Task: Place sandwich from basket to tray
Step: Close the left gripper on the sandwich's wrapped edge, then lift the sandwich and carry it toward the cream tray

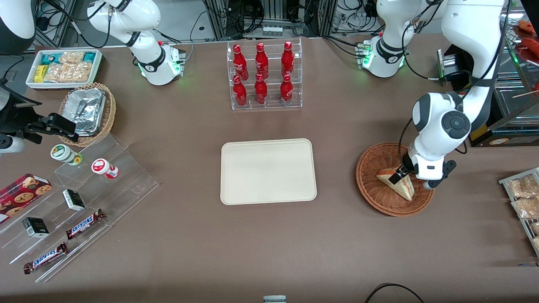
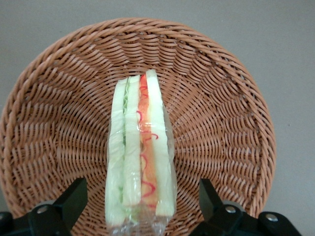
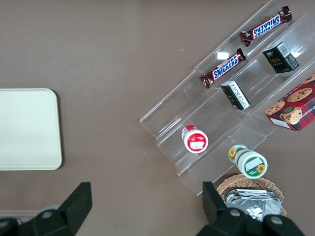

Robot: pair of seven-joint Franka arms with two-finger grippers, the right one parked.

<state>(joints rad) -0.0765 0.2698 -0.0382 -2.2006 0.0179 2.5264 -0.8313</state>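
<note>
Sandwich [image 2: 140, 157] sits on its edge in the basket [image 2: 221, 123], filling up, so your gripper [image 2: 140, 204] can straddle it, jaws spread and not yet pinching. Tray [image 1: 268, 171] waits at the basket's 9 o'clock in the front view.

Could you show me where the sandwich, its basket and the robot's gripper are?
sandwich [image 2: 140, 152], left wrist view, on its wrapped cut edge.
basket [image 1: 370, 185], front view, on its woven wall.
gripper [image 2: 140, 204], left wrist view, open, midway between fingertips, straddling the sandwich.
</note>
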